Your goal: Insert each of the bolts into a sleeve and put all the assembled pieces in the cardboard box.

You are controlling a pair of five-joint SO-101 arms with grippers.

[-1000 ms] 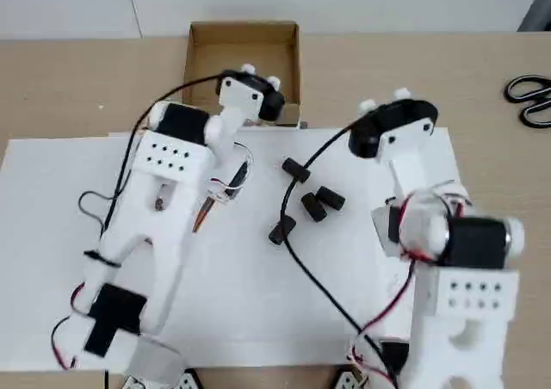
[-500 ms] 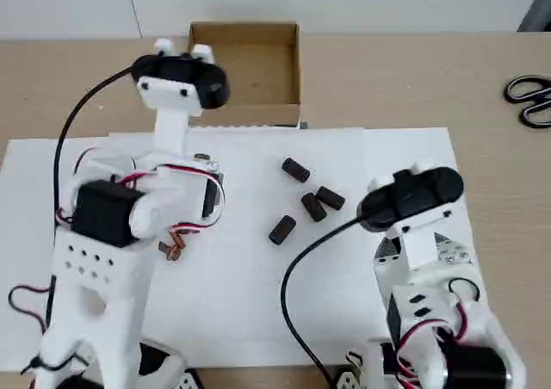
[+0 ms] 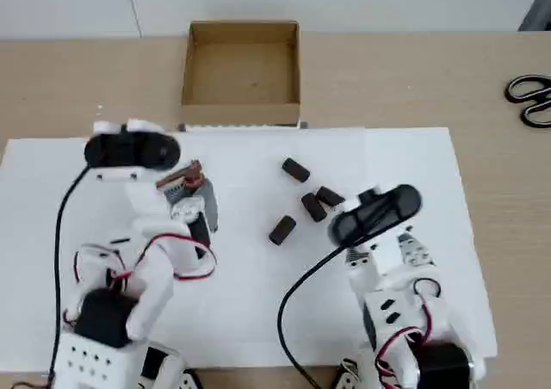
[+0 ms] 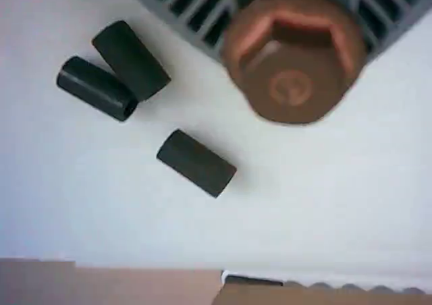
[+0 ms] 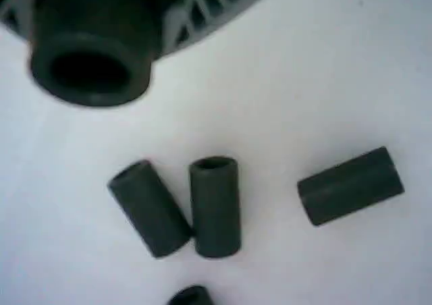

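Observation:
My left gripper is shut on a copper bolt, hex head facing the camera. In the high view the copper bolt hangs over the white paper, left of the loose sleeves. My right gripper is shut on a black sleeve with its open bore showing. Several loose black sleeves lie on the paper between the arms, one at the back, a touching pair and one nearer. The cardboard box stands behind the paper.
White paper covers the table in front of the box. Black scissors lie at the far right. A black cable runs from the right arm across the paper. The paper in front of the sleeves is bare.
Both arms have drawn back toward the table's near edge. The left arm has left the box, which now stands uncovered, and the bolt is over the paper.

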